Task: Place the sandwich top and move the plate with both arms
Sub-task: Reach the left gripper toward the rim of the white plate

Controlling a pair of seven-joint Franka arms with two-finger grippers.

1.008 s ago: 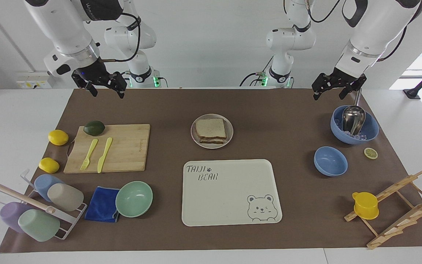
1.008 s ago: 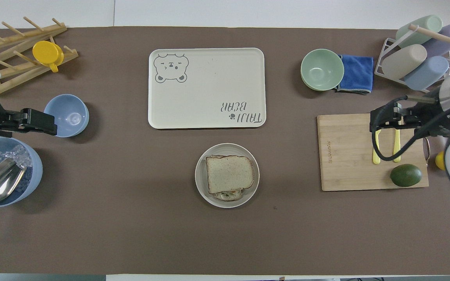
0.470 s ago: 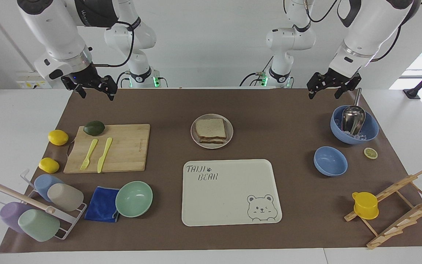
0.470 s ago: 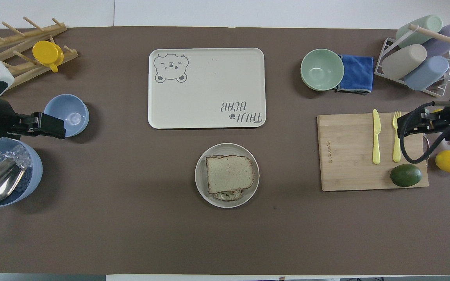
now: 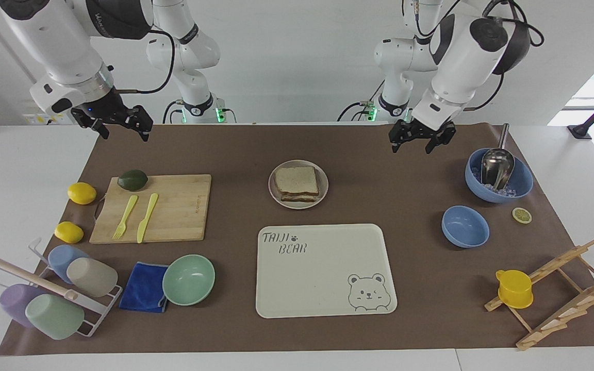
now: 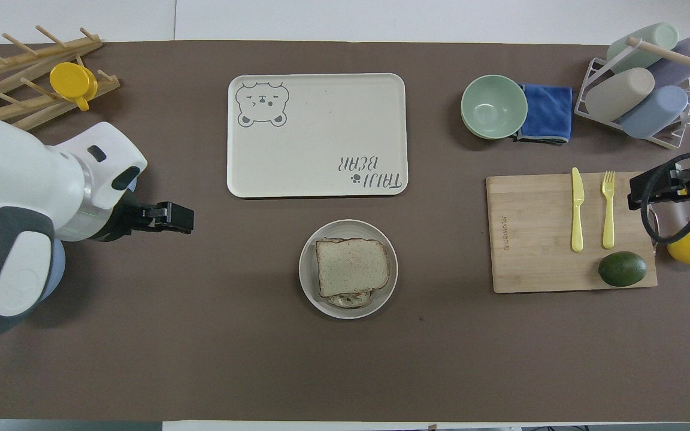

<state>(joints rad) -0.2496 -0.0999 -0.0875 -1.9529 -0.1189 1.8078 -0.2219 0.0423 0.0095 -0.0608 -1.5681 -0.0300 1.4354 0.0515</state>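
Left arm: had swung in from over the blue ice bowl (image 5: 521, 181). The left gripper (image 5: 411, 148) hung over bare mat between that bowl and the plate (image 5: 324, 191), jaws spread wide and empty.
Right arm: had drawn outward, toward its own end of the table. The right gripper (image 5: 126, 135) hung near the cutting board's outer end, jaws also spread wide and holding nothing.
Meaning for the task: judging by the bread already seated, placing looked done. The left arm seemed to be starting its approach for the two-armed carry, while the right arm was not yet heading for the plate.
Bear-printed tray (image 5: 323, 273): lay just beside the plate, farther from the robots, bare. It was a likely landing spot, though that is a guess.
Cutting board: carried an avocado (image 5: 132, 180), a yellow fork (image 5: 125, 217) and a yellow knife (image 5: 147, 218), well apart from the plate toward the right arm's end.
Plate: sat mid-table, unmoved, touched by neither gripper.
Sandwich top (image 5: 297, 179): rested on the filling, slightly offset so the lower layers showed at one edge.
Obstacles: nothing lay on the mat between the left gripper and the plate. The low rim and the tray's closeness would leave little room for fingers on that edge.
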